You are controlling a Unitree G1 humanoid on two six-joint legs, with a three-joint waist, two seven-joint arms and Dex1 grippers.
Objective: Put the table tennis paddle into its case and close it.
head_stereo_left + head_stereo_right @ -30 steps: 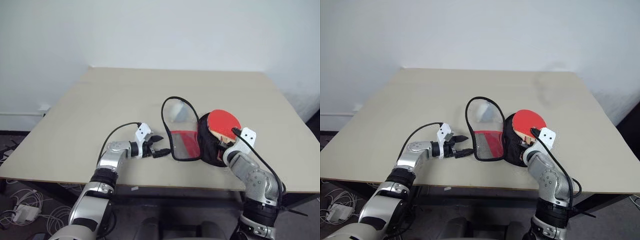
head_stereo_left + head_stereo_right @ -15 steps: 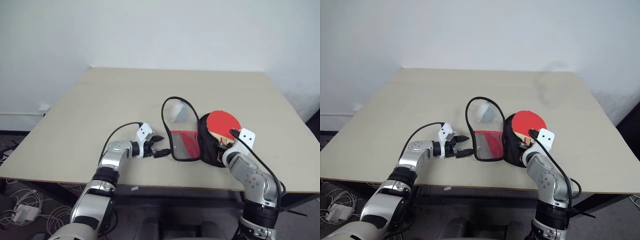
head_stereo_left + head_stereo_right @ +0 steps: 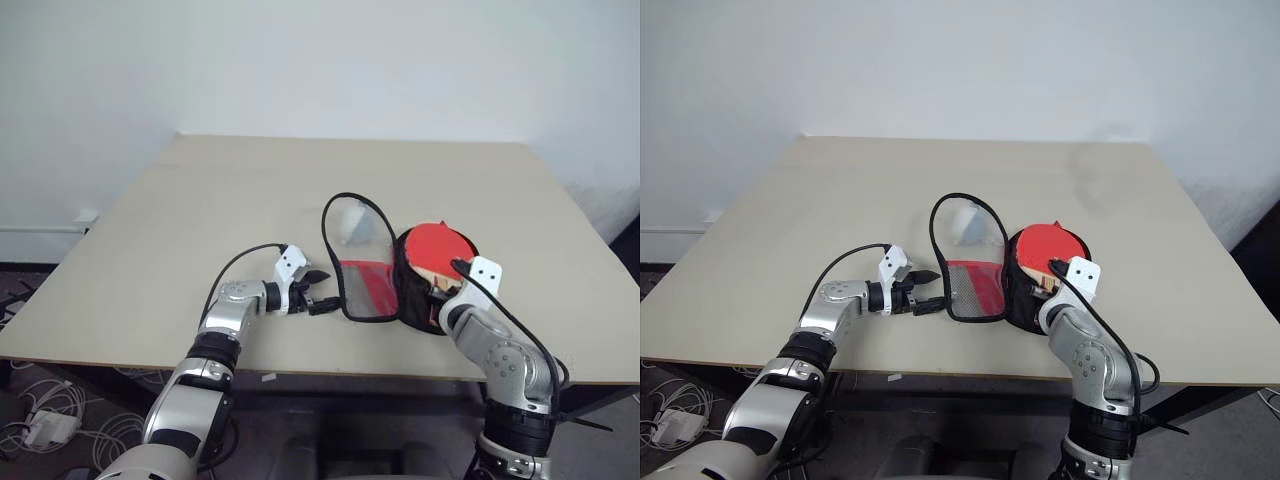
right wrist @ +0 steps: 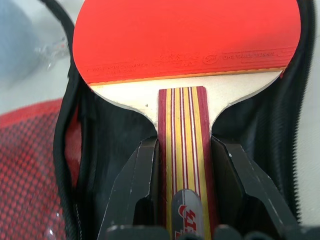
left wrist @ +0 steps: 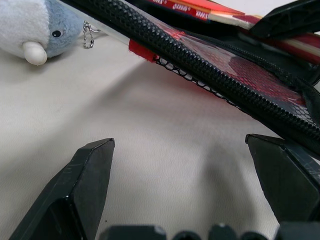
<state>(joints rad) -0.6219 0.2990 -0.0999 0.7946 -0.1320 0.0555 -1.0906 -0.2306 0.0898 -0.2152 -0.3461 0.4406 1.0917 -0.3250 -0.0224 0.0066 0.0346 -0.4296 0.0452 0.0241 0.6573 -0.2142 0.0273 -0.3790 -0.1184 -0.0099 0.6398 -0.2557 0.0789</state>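
The case lies open on the table: its clear flap with the red panel (image 3: 362, 272) is spread to the left, and the black half (image 3: 412, 300) bulges up on the right. The table tennis paddle (image 4: 190, 35) has its red face over the black half, and its striped wooden handle (image 4: 184, 125) points back toward me. My right gripper (image 4: 184, 150) is shut on that handle, one finger on each side. My left gripper (image 3: 322, 292) is open just left of the flap's black rim (image 5: 210, 65), low over the table, with nothing between its fingers.
A small grey-white plush charm (image 5: 35, 30) on a chain lies by the case's far end and shows through the clear flap (image 3: 352, 225). The beige table (image 3: 200, 220) stretches wide to the left and behind. Its front edge runs just under both arms.
The paddle's head has tipped a little to the left and lies flatter over the black half. The left arm and the flap have stayed put.
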